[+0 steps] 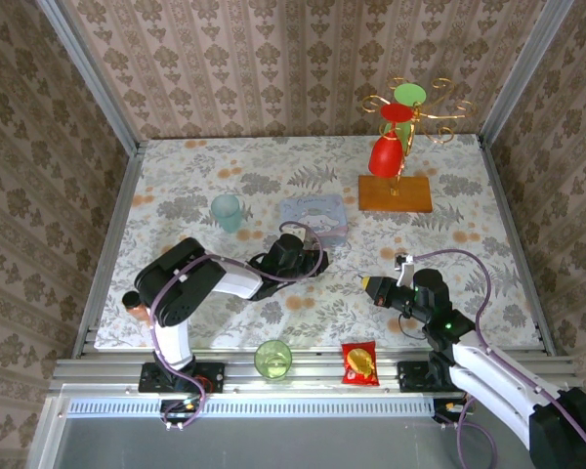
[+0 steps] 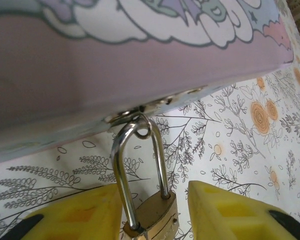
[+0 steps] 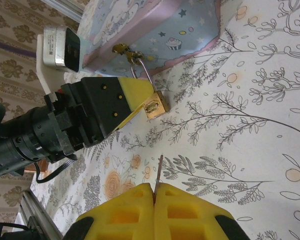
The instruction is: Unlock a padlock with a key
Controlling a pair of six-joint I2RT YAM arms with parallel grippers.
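Looks like the hold-it-steady step. Bracketing the padlock [image 2: 154,220] with the left gripper [image 2: 152,199]: partway open, not clamped, gap showing on one side. Hanging off the tin [image 2: 90,60] hasp, tin wall at 12 o'clock. Pinching the key [image 3: 159,172] in the right gripper [image 3: 154,192], fully closed, blade aimed at 12. Next, probably: clamp the body, then find the keyhole. Tight at 12; plenty of bare cloth [image 3: 250,125] at 3.

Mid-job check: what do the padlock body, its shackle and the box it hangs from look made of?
Padlock body: brass-looking metal, yellow-gold with a dull sheen. Shackle: bright silvery metal, probably plated steel, with mirror-like highlights. Box: likely printed tin, given the glossy cartoon artwork and the small gold metal hasp, though plastic is possible.
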